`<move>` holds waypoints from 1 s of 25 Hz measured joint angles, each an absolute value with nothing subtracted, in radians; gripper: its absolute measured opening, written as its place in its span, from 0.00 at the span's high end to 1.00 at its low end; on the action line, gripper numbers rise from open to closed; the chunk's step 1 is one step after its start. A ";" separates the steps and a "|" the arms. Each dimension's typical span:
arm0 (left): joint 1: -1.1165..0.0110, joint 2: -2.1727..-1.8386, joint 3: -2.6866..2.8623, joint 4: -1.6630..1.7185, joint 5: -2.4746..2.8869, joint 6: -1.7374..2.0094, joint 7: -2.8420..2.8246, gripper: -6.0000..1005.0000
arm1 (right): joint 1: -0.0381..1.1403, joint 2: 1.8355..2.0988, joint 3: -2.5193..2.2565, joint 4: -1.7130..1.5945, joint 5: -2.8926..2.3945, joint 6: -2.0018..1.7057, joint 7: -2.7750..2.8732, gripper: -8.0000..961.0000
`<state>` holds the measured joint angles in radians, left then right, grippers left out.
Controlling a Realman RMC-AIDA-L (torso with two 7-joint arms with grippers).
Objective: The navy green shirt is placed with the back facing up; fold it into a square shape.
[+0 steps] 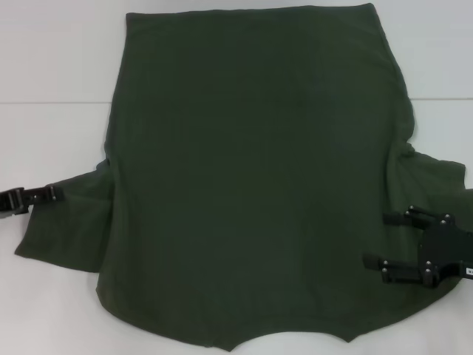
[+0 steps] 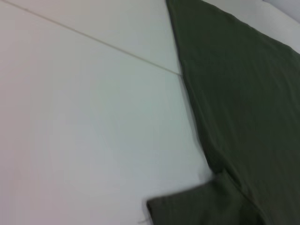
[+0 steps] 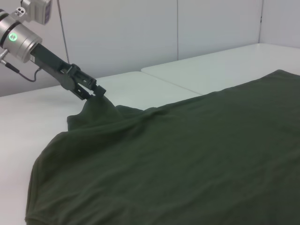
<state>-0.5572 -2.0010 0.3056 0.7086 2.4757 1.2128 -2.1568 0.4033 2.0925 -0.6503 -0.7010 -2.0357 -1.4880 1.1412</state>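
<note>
Left gripper [image 1: 50, 194] at the left edge of the head view, jaws open at the tip of the shirt's sleeve; the right wrist view confirms it, left gripper [image 3: 96, 91] in the upper left of that frame with the cloth rising into a small peak at its tips. Over at the lower right of the head view, the right gripper [image 1: 384, 244] sits over the other sleeve, fingers [image 1: 394, 218] spread apart and pointing in toward the body of the cloth, clamped on nothing that I can see.

The navy green shirt [image 1: 251, 185] fills the middle of the frame, plain side up, spread flat on the white table [image 1: 59, 59], collar notch at the bottom edge.

My read: this is the opening step, the sleeve fold. The left has no grip yet; next both need to close on their sleeves, then both carry inward over the back.

No containers anywhere on the table.
</note>
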 joint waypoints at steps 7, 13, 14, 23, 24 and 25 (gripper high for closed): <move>-0.556 -2.004 0.331 0.709 2.485 1.254 -2.165 0.07 | 0.403 2.092 -0.650 -0.707 -2.036 -1.488 1.145 0.05; -0.559 -2.003 0.341 0.709 2.486 1.261 -2.168 0.07 | 0.403 2.092 -0.650 -0.708 -2.036 -1.488 1.146 0.05; -0.559 -2.003 0.342 0.709 2.486 1.263 -2.167 0.07 | 0.403 2.092 -0.650 -0.708 -2.036 -1.488 1.146 0.05; -0.578 -1.997 0.343 0.709 2.536 1.308 -2.167 0.07 | 0.402 2.092 -0.650 -0.710 -2.036 -1.488 1.147 0.05; -0.579 -1.997 0.345 0.709 2.537 1.311 -2.166 0.07 | 0.402 2.092 -0.650 -0.710 -2.036 -1.488 1.147 0.05; -0.582 -1.997 0.353 0.710 2.540 1.315 -2.165 0.07 | 0.402 2.092 -0.650 -0.710 -2.036 -1.488 1.148 0.05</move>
